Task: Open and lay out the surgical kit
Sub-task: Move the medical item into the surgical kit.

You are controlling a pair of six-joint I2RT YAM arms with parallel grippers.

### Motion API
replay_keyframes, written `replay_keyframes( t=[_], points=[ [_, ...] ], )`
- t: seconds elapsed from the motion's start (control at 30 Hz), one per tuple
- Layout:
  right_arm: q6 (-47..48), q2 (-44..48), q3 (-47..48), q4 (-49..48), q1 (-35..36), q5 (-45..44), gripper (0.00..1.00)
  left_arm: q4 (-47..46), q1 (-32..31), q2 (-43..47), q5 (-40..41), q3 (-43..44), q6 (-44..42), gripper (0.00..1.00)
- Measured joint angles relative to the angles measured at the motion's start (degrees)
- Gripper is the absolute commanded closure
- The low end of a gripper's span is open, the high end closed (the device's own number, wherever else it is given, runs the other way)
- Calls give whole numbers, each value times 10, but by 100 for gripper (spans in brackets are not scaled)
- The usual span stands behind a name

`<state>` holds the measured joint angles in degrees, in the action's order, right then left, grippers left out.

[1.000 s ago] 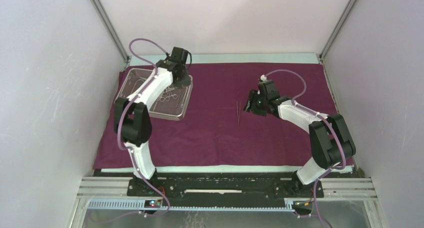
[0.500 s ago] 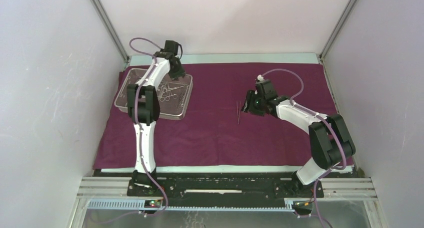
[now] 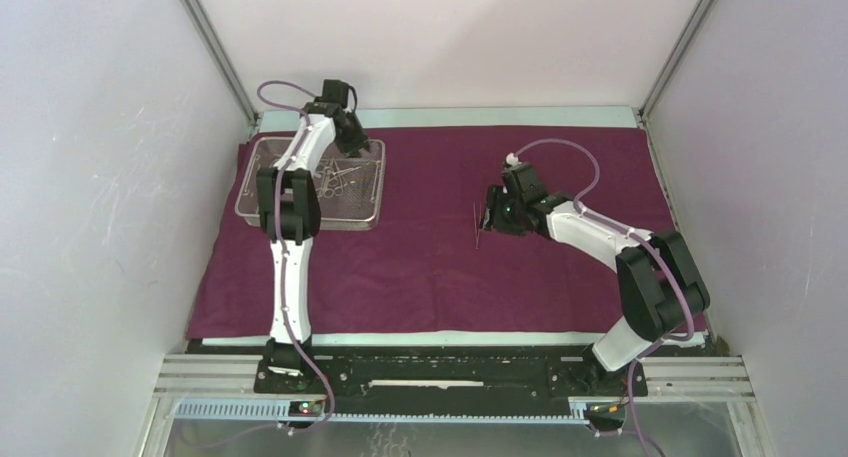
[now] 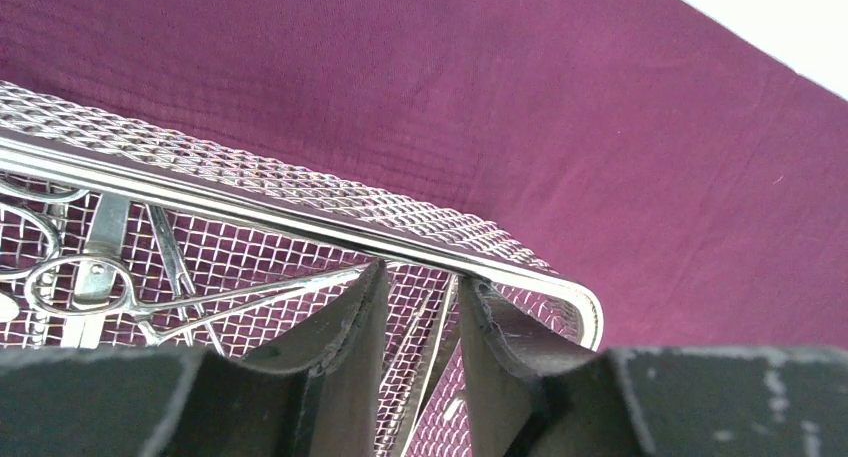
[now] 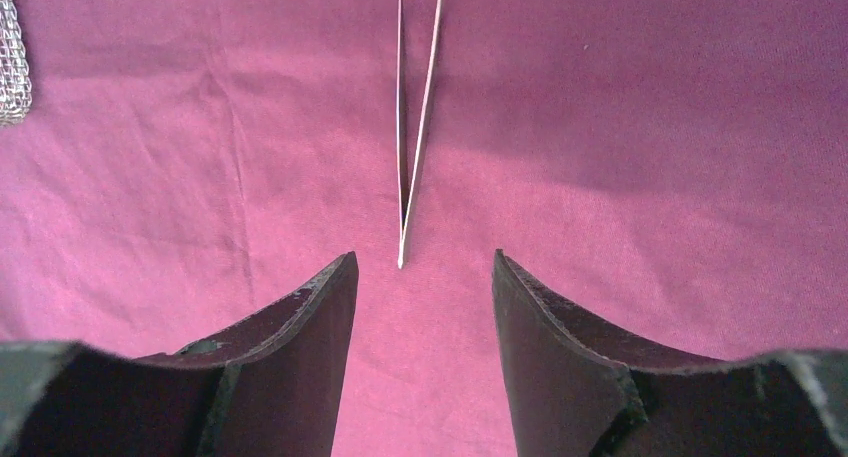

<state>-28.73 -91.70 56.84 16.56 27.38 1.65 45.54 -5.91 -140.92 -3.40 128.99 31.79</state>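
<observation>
1. Top view: cloth wrap (image 3: 430, 277) is spread flat. The mesh tray (image 3: 366, 215) sits far left and the tweezers (image 3: 477, 227) lie mid-cloth.
2. Left wrist: my left pincer (image 4: 420, 287) is narrow with nothing visibly gripped, at the tray's rim. The scissors (image 4: 90, 277) look light and slippery.
3. Right wrist: my right pincer (image 5: 423, 257) is wide, just short of the tweezers' tip. They look thin and springy, so I would pinch across both legs.

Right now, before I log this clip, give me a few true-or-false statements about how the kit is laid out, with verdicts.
1. The large maroon-purple cloth wrap lies spread out flat. True.
2. The thin steel tweezers lie in the shallow silver wire-mesh tray. False: they lie on the cloth, outside the tray.
3. The right gripper is open and empty. True.
4. The tray is empty. False: ring-handled steel instruments lie in it.
</observation>
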Motion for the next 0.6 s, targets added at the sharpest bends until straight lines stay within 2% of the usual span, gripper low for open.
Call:
replay_keyframes(
  t=[0.33,0.6],
  points=[
    [0,-30,16,4,11,-32,50,-25,1,59,-2,-54,0,63],
    [-2,-133,120,15,20,-85,60,-35,-4,159,15,-83,-8,63]
  ],
)
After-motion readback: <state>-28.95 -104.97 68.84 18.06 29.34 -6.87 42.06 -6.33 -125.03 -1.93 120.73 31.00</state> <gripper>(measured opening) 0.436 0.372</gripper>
